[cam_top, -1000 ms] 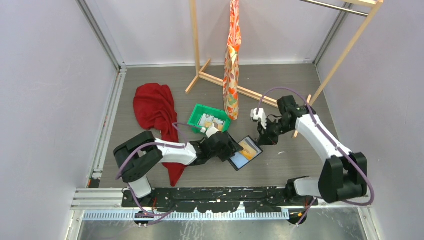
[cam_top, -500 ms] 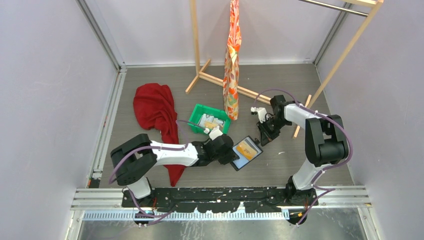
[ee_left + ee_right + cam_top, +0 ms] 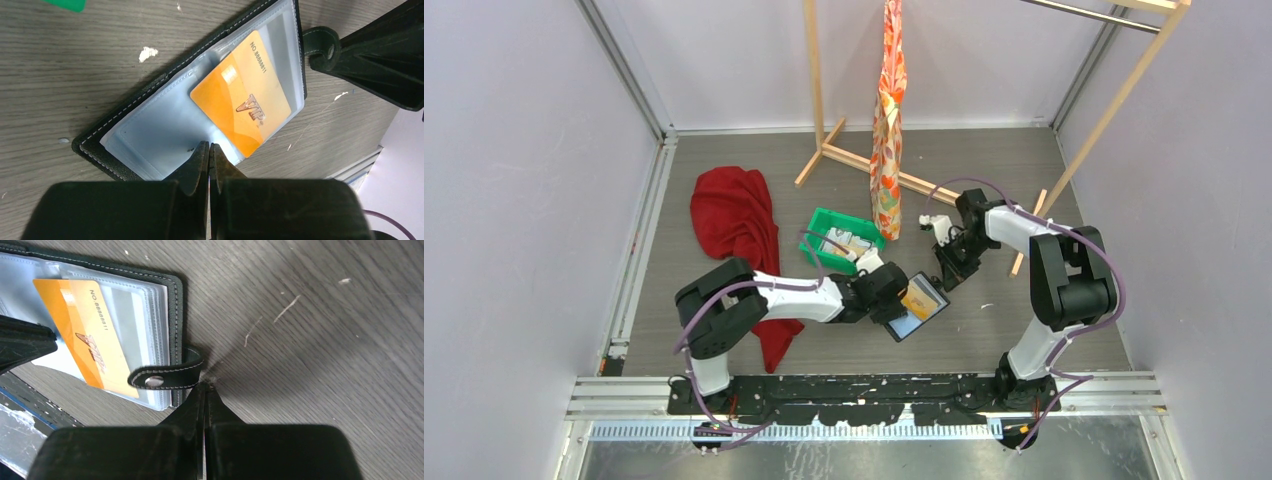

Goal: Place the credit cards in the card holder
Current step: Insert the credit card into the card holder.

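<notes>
**Wallet open, one card in its sleeve**

The small black stitched folding card holder [image 3: 914,308] lies spread open on the grey wood-grain table [image 3: 1024,180], near the green plastic tray [image 3: 820,236], on the side towards the arm bases. Its inside is a stack of pale blue-grey clear sleeves. An orange-yellow plastic card [image 3: 240,95] marked "VIP", with a number along one edge, sits at a slant in one of them. The short black snap tab [image 3: 165,377] sticks out from the edge of the holder farthest from the tray.

The left gripper [image 3: 209,146] has its jaws pressed together, tips down by the sleeve edge nearest the arm bases. I cannot tell whether it has any plastic pinched. The right gripper [image 3: 205,385] is likewise closed tight, tips touching the tab beyond the holder's edge; from here a hold on it cannot be made out.

More credit cards [image 3: 844,243], whitish and orange, lie in the tray. A crumpled red cloth [image 3: 734,220] sprawls on the tray's other side.
</notes>
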You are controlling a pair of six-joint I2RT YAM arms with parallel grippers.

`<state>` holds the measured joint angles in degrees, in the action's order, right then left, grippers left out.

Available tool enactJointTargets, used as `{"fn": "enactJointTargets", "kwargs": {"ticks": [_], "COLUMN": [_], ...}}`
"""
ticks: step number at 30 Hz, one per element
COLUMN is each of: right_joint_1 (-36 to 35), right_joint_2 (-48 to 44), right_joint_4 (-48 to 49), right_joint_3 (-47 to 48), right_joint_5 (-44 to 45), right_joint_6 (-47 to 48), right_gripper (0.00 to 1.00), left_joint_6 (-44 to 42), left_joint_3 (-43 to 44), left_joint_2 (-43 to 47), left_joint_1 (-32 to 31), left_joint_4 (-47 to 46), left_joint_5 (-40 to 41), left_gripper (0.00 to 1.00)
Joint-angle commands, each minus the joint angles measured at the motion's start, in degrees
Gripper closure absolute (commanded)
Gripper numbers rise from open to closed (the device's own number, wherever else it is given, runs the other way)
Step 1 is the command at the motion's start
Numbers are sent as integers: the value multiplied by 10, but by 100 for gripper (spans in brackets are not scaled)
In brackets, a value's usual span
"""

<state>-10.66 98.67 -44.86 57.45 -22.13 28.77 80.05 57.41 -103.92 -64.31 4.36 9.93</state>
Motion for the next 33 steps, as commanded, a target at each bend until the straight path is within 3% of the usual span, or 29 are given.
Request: {"fn": "enactJointTargets", "kwargs": {"ticks": [1,22,28,33], "right_joint_1": [-16,-45,34,97], "right_joint_2": [13,19,-44,-145], "right_joint_4": [-7,-52,-71,-156], "right_joint_3": [5,17,25,32], "right_joint_5": [-10,-58,-69,-157], "right_joint_6": [17,37,53,146], "right_gripper": [99,97,87,75], "left_joint_6": [-28,-103,-177,-304], "left_joint_3": [31,72,35,3], "left_joint_2": [-14,-45,46,164], "left_joint_1": [10,30,36,36], "left_joint_4": [25,-64,-23,32], "left_joint_5": [29,-1,15,14], "left_gripper": [100,97,92,85]}}
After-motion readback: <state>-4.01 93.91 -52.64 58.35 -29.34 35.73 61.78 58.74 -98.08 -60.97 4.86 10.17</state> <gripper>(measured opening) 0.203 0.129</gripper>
